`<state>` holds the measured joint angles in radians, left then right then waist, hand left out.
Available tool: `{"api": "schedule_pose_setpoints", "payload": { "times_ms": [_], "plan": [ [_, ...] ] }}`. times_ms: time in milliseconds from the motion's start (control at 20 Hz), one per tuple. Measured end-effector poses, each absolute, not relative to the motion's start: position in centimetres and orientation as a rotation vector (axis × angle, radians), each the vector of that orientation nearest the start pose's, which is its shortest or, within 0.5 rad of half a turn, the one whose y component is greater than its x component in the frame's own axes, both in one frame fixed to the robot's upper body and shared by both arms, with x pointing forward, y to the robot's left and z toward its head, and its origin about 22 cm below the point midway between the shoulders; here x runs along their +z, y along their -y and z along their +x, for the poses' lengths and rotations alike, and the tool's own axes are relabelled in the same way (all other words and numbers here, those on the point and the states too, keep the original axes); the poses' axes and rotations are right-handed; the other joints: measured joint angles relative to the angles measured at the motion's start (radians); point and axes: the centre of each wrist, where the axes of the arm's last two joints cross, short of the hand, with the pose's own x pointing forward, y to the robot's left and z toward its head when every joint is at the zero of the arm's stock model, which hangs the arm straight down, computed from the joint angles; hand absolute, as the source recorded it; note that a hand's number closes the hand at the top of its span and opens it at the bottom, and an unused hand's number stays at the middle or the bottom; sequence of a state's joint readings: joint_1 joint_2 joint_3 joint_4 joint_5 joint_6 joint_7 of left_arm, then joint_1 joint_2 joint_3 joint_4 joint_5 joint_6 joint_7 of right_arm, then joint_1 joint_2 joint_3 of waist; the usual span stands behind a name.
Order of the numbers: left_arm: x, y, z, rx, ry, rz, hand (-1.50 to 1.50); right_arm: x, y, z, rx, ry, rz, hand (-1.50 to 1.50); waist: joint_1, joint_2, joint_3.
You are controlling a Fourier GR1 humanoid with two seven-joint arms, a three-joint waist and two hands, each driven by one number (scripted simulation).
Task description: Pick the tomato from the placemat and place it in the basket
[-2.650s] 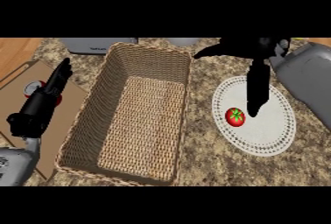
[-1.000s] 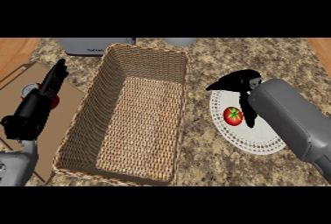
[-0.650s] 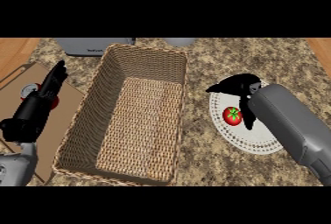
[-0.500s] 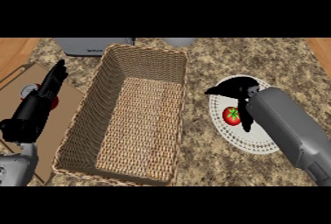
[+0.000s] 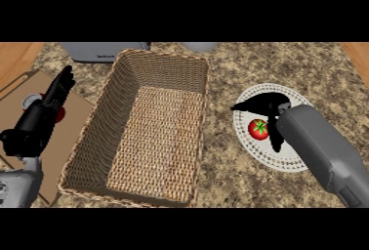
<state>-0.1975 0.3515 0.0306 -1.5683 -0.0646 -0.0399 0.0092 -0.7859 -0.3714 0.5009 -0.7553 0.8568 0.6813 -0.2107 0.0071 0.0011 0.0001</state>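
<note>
R hand [image 5: 265, 104] open over tomato [image 5: 257, 128] on placemat [image 5: 270, 160], set for pickup; basket [image 5: 101, 117] waits alongside; L hand [image 5: 52, 100] rests open, frame left.

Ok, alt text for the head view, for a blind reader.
The robot's right hand is open over a red tomato on a round white placemat, not yet gripping it. A wicker basket sits to the left, and the open left hand rests beyond it.

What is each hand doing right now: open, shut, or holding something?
Left hand: open, holding nothing.
Right hand: open, poised over the tomato on the placemat, not yet closed on it.
</note>
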Motion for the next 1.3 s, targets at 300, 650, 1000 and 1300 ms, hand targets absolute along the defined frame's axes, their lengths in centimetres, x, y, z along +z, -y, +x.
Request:
{"api": "schedule_pose_setpoints", "payload": {
  "times_ms": [300, 650, 1000, 1300],
  "plan": [
    [7.2, -29.4, 29.2, -0.372, 1.719, 0.295, 0.00, 3.0, 21.3, 39.6, 1.878, 0.731, -0.269, -1.50, -0.002, 0.000, 0.000],
    [7.6, -29.2, 29.1, -0.379, 1.726, 0.293, 0.00, 1.9, 21.5, 39.4, 1.880, 0.719, -0.280, 1.50, -0.002, -0.005, -0.003],
    [7.9, -29.4, 28.9, -0.382, 1.726, 0.285, 0.00, 1.6, 21.5, 40.0, 1.847, 0.775, -0.293, 1.50, 0.002, -0.013, -0.008],
    [7.6, -28.5, 28.6, -0.386, 1.731, 0.287, 0.00, 0.7, 22.0, 39.9, 1.879, 0.865, -0.320, 1.50, 0.005, -0.018, -0.012]
  ]
}}
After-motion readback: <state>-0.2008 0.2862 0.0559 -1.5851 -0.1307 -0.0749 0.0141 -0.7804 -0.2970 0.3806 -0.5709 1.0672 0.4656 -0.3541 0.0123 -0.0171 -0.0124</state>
